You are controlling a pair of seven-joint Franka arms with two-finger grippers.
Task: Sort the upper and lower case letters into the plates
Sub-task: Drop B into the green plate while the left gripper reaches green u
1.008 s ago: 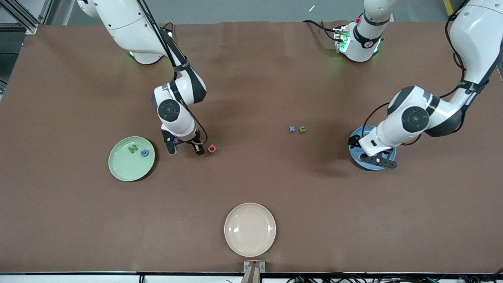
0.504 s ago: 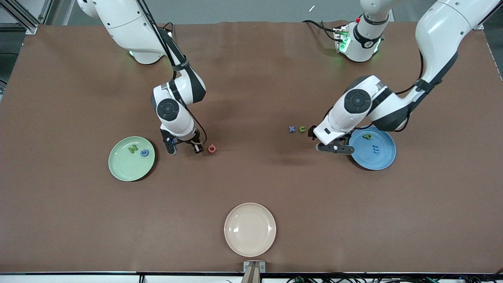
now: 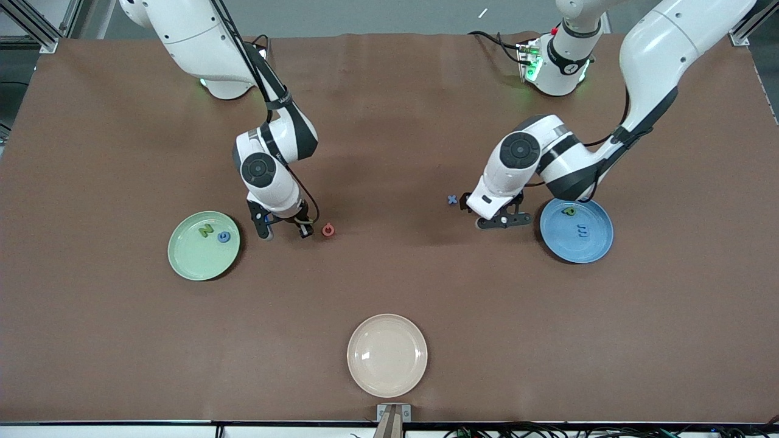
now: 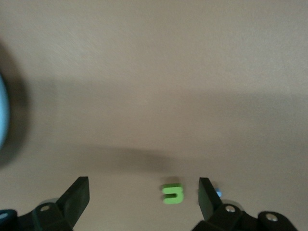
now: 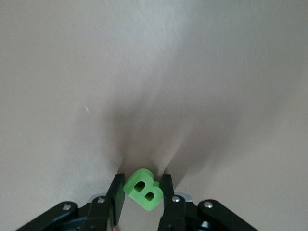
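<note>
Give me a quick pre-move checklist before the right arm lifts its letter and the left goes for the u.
1. Right pincer shut on the green B: ok, the fingers squeeze it from both sides.
2. Mint green plate has room: ok, only the green N and blue G lie in it.
3. Pink Q undisturbed: ok, it lies on the table beside the right pincer.
4. Left pincer open: ok, jaws stand wide.
5. Green u between the left fingers: ok, though closer to one finger.
6. Blue x apart from the left fingers: cannot tell; it lies right beside one.
</note>
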